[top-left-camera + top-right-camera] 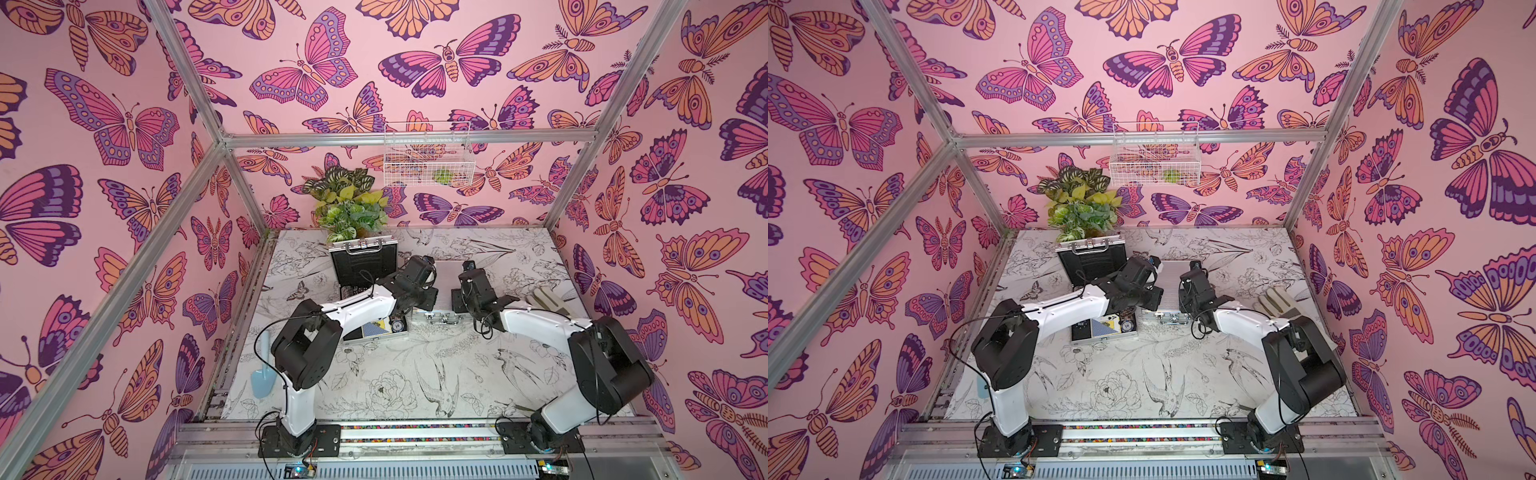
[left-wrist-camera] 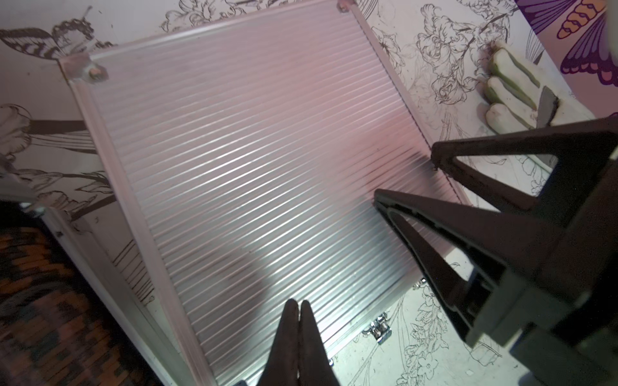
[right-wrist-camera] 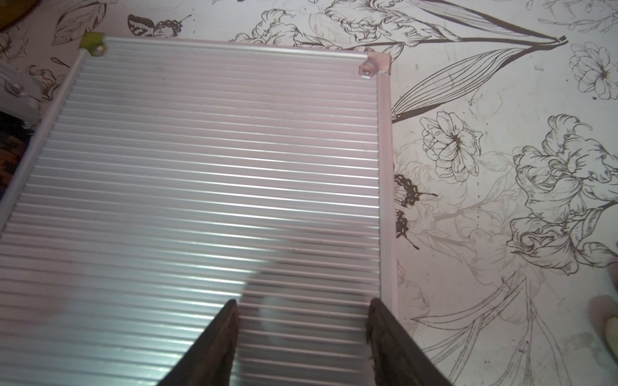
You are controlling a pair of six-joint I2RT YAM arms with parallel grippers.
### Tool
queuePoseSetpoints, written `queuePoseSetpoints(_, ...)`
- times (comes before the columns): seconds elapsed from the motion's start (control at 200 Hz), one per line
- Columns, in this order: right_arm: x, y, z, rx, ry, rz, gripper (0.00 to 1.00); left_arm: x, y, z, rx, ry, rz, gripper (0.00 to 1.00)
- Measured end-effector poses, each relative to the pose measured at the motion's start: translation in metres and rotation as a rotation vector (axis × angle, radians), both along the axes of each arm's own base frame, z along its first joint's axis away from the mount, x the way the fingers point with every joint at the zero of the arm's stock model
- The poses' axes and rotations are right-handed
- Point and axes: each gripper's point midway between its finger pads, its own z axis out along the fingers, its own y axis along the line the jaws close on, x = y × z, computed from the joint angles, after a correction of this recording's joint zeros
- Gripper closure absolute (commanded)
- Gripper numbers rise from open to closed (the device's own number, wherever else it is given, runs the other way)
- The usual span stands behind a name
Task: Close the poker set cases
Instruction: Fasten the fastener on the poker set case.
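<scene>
Judging from both top views, about half the job was done. The shut case lay on the tabletop at mid-frame with its ribbed silver lid flat. Its latches sat along the lower edge, perhaps unfastened; they were too small to tell. The open case, just left of it, had its black-lined lid upright below the plant, with chips and cards showing in the base. The left jaws were pressed together, empty, over the shut lid. The right jaws stood partly apart beside them, holding nothing. Closing the open case was left.
</scene>
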Motion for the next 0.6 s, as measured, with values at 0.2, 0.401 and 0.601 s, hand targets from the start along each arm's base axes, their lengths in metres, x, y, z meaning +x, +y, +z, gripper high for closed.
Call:
queuePoseSetpoints(0.2,0.0,0.001,0.001,-0.014,0.004,0.025,0.37,0.001,-0.003,-0.017,-0.016,0.059,0.012,1.0)
queuePoseSetpoints(0.401,-0.001,0.009,0.003,-0.022,0.018,0.105,0.36,0.013,-0.005,-0.02,-0.078,0.076,0.042,1.0)
queuePoseSetpoints(0.601,-0.01,0.032,0.005,-0.02,0.06,0.301,0.32,0.019,-0.006,-0.022,-0.144,0.066,0.06,1.0)
